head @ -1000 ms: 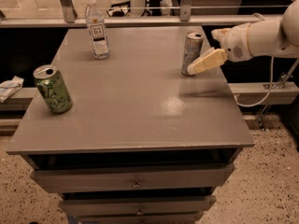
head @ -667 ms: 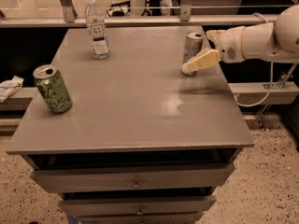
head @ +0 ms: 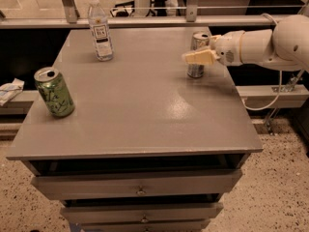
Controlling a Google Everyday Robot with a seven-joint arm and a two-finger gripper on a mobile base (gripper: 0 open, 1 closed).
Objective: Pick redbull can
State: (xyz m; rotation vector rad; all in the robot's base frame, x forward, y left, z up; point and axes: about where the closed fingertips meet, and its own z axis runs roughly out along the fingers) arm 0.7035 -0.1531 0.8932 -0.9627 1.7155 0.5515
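The redbull can (head: 195, 70), slim and silver-grey, stands upright near the table's far right edge. My gripper (head: 197, 51) reaches in from the right on a white arm (head: 260, 46) and is level with the can's middle. It is open and straddles the can. One cream finger (head: 199, 57) crosses in front of the can, and the other is mostly hidden behind it. The can rests on the table.
A green patterned can (head: 54, 92) stands at the left edge of the grey table (head: 140, 115). A clear plastic bottle with a white cap (head: 100, 29) stands at the far left. Drawers sit below the front edge, and a rail runs behind the table.
My gripper has risen from near the can's base to its middle and levelled out, closing in around the can. The can has not moved.
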